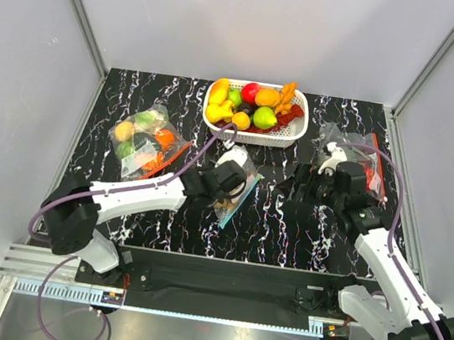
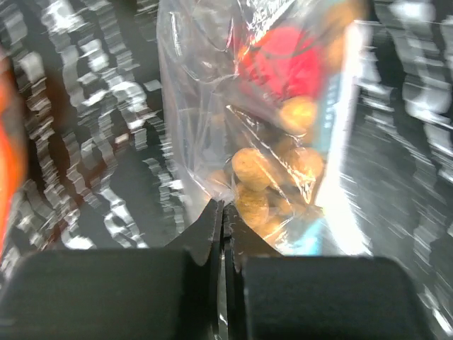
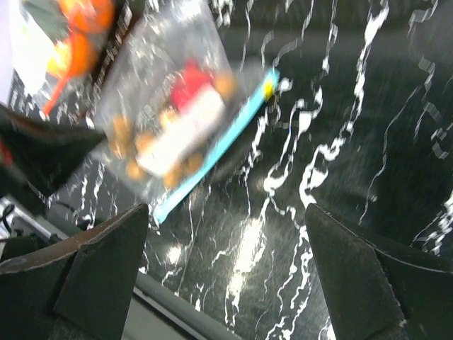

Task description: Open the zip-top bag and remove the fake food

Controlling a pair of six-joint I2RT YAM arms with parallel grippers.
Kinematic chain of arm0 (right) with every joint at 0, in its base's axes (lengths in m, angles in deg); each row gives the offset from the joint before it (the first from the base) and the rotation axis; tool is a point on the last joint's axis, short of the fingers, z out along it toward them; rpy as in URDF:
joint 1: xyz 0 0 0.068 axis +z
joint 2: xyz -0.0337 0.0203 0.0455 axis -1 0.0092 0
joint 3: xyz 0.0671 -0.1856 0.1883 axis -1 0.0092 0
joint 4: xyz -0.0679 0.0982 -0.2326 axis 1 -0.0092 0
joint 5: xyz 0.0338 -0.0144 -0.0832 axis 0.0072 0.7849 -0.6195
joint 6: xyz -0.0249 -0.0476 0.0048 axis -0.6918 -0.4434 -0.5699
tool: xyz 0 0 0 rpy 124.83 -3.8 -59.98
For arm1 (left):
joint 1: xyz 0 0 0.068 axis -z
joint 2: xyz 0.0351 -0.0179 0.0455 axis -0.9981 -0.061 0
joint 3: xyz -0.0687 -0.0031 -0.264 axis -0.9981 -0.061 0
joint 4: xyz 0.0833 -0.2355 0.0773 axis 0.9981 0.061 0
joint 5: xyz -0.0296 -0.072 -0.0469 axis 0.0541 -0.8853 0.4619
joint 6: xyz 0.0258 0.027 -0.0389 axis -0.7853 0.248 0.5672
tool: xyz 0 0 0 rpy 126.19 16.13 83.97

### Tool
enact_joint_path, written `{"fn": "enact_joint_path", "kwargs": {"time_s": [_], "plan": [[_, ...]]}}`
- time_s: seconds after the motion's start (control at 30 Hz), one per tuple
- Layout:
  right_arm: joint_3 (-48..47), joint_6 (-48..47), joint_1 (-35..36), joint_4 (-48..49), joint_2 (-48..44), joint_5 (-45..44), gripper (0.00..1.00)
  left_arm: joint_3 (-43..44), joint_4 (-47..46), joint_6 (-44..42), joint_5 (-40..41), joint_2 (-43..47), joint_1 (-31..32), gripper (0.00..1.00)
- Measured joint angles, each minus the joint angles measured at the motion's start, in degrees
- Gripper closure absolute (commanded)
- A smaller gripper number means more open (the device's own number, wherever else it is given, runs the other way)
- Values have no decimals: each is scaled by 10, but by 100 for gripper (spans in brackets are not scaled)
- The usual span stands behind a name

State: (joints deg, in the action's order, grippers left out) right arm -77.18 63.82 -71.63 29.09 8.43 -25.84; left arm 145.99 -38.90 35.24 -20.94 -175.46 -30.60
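The zip-top bag [image 1: 239,193] is clear, with a teal-blue zip strip [image 3: 216,164] along one edge. It sits mid-table. Inside are a glossy red fruit [image 2: 287,60] and a bunch of tan-brown balls [image 2: 258,180]. My left gripper [image 1: 227,183] is shut on a clear plastic edge of the bag [image 2: 205,127], its jaws [image 2: 221,210] pressed together on the film opposite the zip strip. My right gripper [image 1: 304,189] is open and empty, to the right of the bag. Its wide-apart jaws [image 3: 226,210] are over bare table, with the bag [image 3: 152,106] ahead to the left.
A white basket [image 1: 295,133] of yellow, green, orange and red fruits stands at the back centre. A clear bag with an orange-red strip [image 1: 142,141] lies at the left, and another [image 1: 364,160] at the right behind my right gripper. The table's front edge [image 3: 163,301] is close below.
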Motion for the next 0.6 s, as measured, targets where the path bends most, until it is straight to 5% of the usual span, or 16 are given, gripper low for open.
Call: {"fn": "enact_joint_path", "kwargs": {"time_s": [0.2, 0.33, 0.37, 0.6], "plan": [[26, 18, 14, 10, 26, -6, 0, -5, 44, 66, 88, -18, -32, 100], [26, 25, 24, 34, 53, -16, 1, -31, 61, 91, 113, -2, -52, 56], [26, 27, 25, 42, 63, -17, 2, -36, 65, 95, 115, 3, -52, 22], [16, 56, 29, 118, 167, -17, 20, -42, 78, 115, 122, 26, -51, 13]]}}
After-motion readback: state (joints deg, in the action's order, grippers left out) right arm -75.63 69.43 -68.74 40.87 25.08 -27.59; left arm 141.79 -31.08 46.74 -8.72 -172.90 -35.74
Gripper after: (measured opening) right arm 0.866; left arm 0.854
